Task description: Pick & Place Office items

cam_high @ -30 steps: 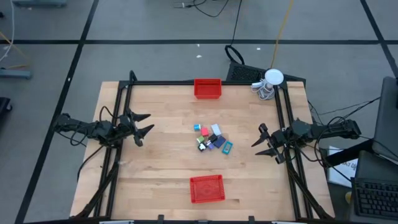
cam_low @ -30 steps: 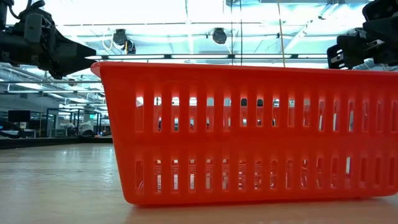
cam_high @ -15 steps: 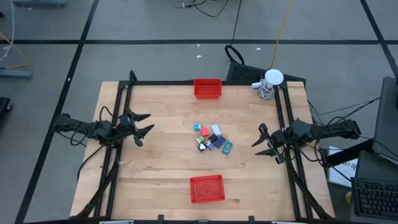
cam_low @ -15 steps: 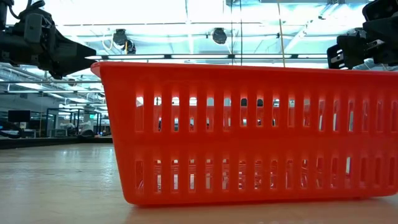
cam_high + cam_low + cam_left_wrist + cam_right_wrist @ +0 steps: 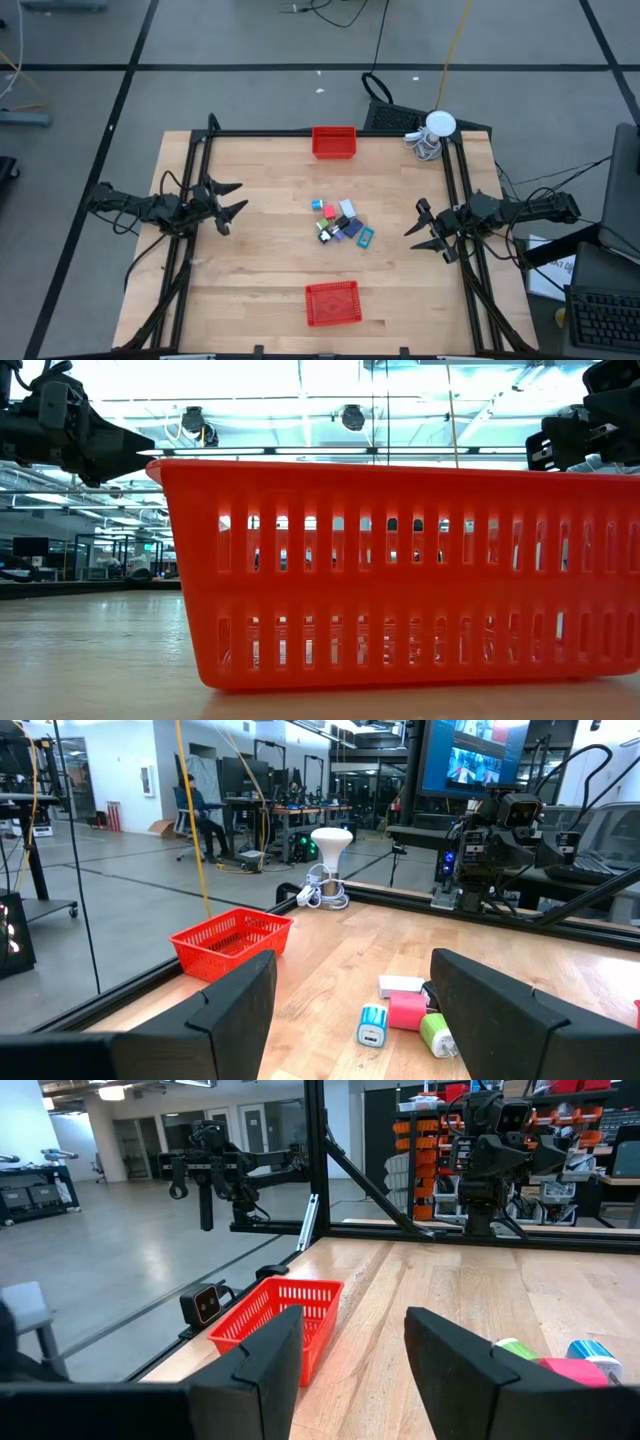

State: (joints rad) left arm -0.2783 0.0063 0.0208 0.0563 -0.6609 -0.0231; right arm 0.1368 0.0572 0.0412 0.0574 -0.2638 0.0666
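Items (image 5: 342, 222) sit clustered mid-bench, untouched. Left end effector (image 5: 232, 199) and right end effector (image 5: 418, 230) hover at opposite edges, both spread, empty, facing the pile.

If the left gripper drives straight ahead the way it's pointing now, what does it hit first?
Probably the office items clustered mid-table. The open left gripper points across bare table toward them, though its height is unclear and it might pass over them.

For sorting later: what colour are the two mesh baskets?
Red baskets; clearest in the high view.
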